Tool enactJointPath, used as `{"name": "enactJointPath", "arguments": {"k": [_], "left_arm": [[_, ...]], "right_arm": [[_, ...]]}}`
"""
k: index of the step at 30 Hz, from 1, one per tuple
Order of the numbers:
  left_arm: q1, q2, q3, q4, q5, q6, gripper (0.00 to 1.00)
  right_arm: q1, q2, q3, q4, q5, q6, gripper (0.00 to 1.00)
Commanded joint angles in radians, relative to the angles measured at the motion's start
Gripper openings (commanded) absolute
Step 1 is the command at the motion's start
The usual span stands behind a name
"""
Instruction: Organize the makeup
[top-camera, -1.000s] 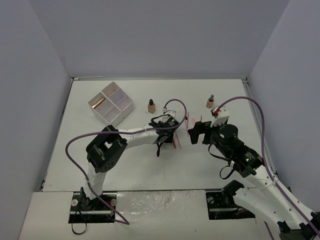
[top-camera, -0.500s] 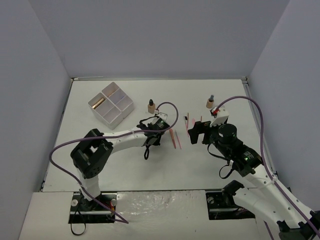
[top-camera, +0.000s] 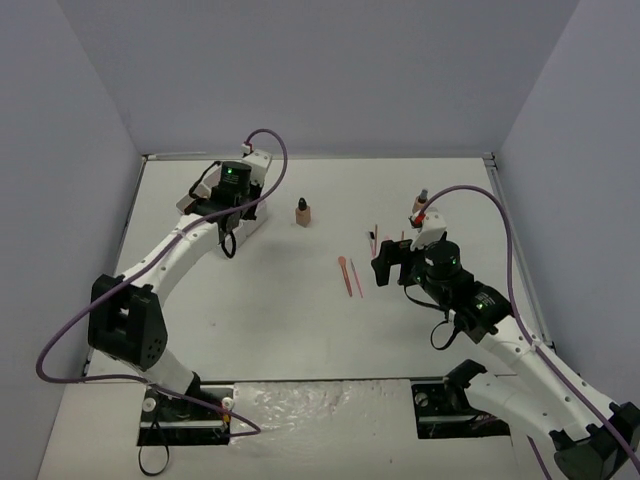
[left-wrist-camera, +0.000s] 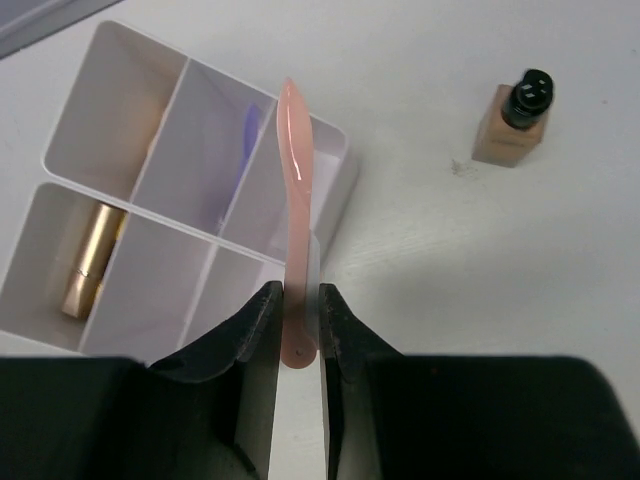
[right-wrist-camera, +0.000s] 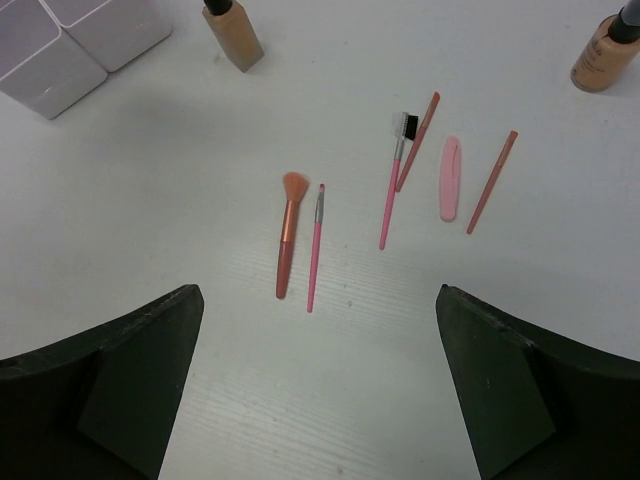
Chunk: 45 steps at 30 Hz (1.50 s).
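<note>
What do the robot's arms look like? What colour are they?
Both arms have white tube-like links joined by chunky black round joints. The left arm and right arm each carry a loose purple cable looping alongside. Each ends in a black gripper with two flat fingers: left gripper, right gripper.

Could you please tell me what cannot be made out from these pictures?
Left wrist: the left gripper, holding a pale pink flat stick, hides the near corner of the white six-compartment plastic box; the purple item inside is blurred, kind unclear.
Right wrist: the top edge cuts off both tan dark-capped bottles.
Top external: the thin pink sticks are too small to tell apart.
</note>
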Motion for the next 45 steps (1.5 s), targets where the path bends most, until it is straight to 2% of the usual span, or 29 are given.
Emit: {"name": "enactJointPath", "arguments": {"k": [1, 6, 15, 27, 41, 45], "left_arm": [[0.095, 0.085, 0.140, 0.032, 0.146, 0.205, 0.00], [0.167, 0.166, 0.245, 0.030, 0.236, 0.262, 0.00], [0.226, 0.247, 0.281, 0.062, 0.326, 0.329, 0.01], [0.245, 0.284, 0.262, 0.062, 0.303, 0.350, 0.12], [0.246, 0.279, 0.272, 0.061, 0.285, 0.348, 0.35], [0.247, 0.226, 0.272, 0.064, 0.305, 0.292, 0.43]], "right_arm": [[-0.005, 0.007, 0.048, 0.087, 0.037, -0.001, 1.00], [-0.005, 0.015, 0.056, 0.085, 0.043, 0.003, 1.00], [-0.007, 0.032, 0.059, 0.085, 0.060, -0.004, 1.00], [-0.007, 0.071, 0.067, 0.088, 0.053, -0.011, 1.00], [-0.007, 0.070, 0.058, 0.088, 0.047, 0.005, 1.00], [-0.008, 0.090, 0.062, 0.087, 0.074, 0.029, 0.99]]}}
